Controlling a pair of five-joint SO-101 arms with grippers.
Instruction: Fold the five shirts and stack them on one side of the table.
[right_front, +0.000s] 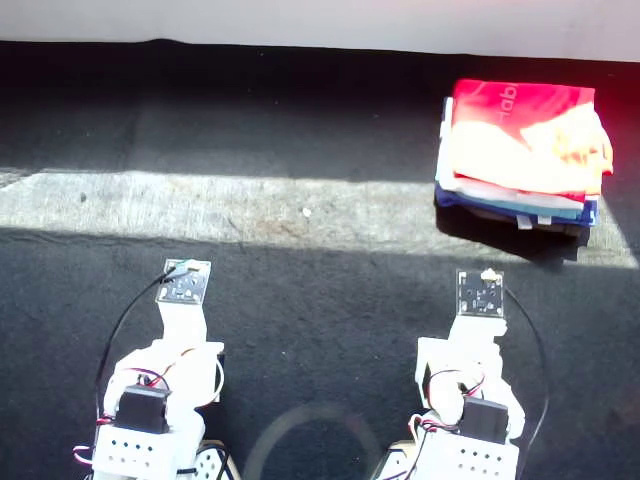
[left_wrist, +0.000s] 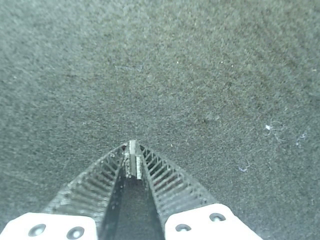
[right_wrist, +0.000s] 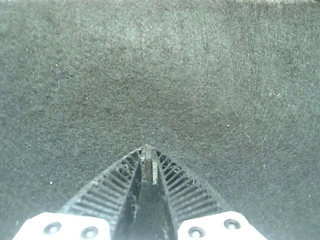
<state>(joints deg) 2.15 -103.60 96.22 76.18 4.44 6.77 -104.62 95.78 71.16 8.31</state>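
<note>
A stack of folded shirts (right_front: 520, 155) lies at the table's far right, a red one on top with a pale yellow and orange patch, white and blue ones beneath. Both arms sit drawn back at the near edge, well short of the stack. My left gripper (left_wrist: 132, 146) is shut, its fingertips touching over bare dark cloth with nothing held. Over the same dark cloth my right gripper (right_wrist: 148, 148) is shut and holds nothing either. In the high view the left arm (right_front: 183, 285) is at the near left and the right arm (right_front: 479, 293) at the near right.
A dark cloth (right_front: 300, 300) covers the table. A sunlit band (right_front: 250, 205) crosses its middle. A pale wall edge (right_front: 300, 20) runs along the far side. Cables loop beside both arm bases.
</note>
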